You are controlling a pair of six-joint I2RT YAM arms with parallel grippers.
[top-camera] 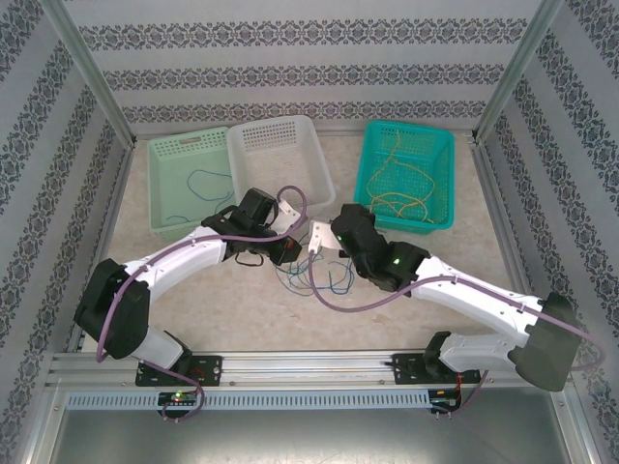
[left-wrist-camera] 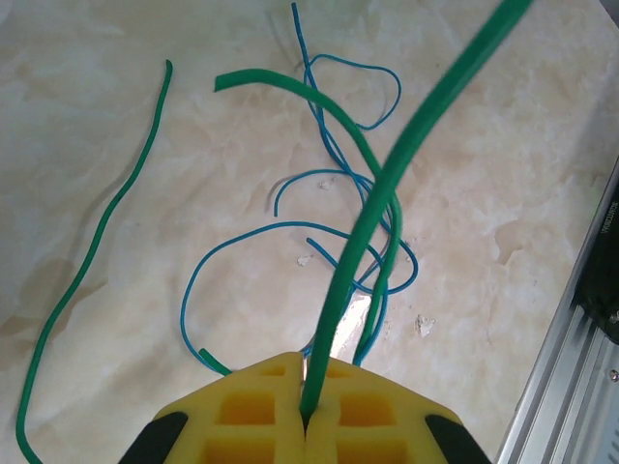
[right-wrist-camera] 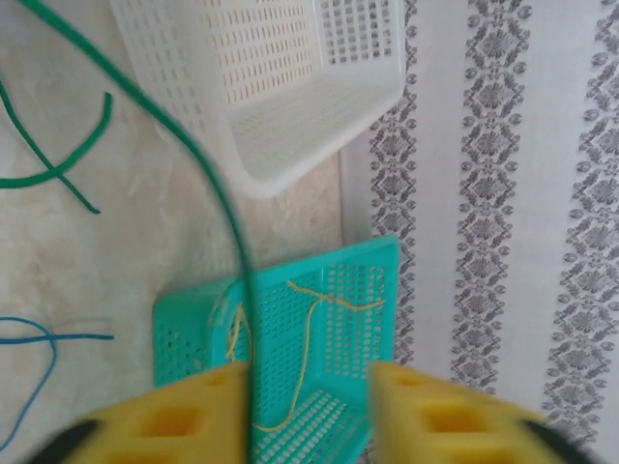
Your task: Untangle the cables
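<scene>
1. The left gripper [left-wrist-camera: 306, 382] is pinching a green cable [left-wrist-camera: 387, 184], its pads pressed fully together; the strand is rising out of the closed tips and stretching away ahead of them
2. The right gripper [right-wrist-camera: 309, 396] is standing partly open and clamping nothing; a blurred green strand is running down just beside the inner face of one pad, and I cannot tell whether it is touching
3. Below and ahead of the left tips, blue cables [left-wrist-camera: 280, 224] are lying looped over one another on the table [left-wrist-camera: 116, 387], and a loose green strand [left-wrist-camera: 114, 205] is trailing off to one side
4. Ahead of the right fingers, yellow cables [right-wrist-camera: 309, 329] are sitting in a teal basket [right-wrist-camera: 368, 256]
5. These wires are looking light, limp and smooth-jacketed, so they are likely to be slipping through a loose pinch; taking hold near a free end, clear of crossings, and drawing slowly seems wisest, since tugging risks tightening the loops
</scene>
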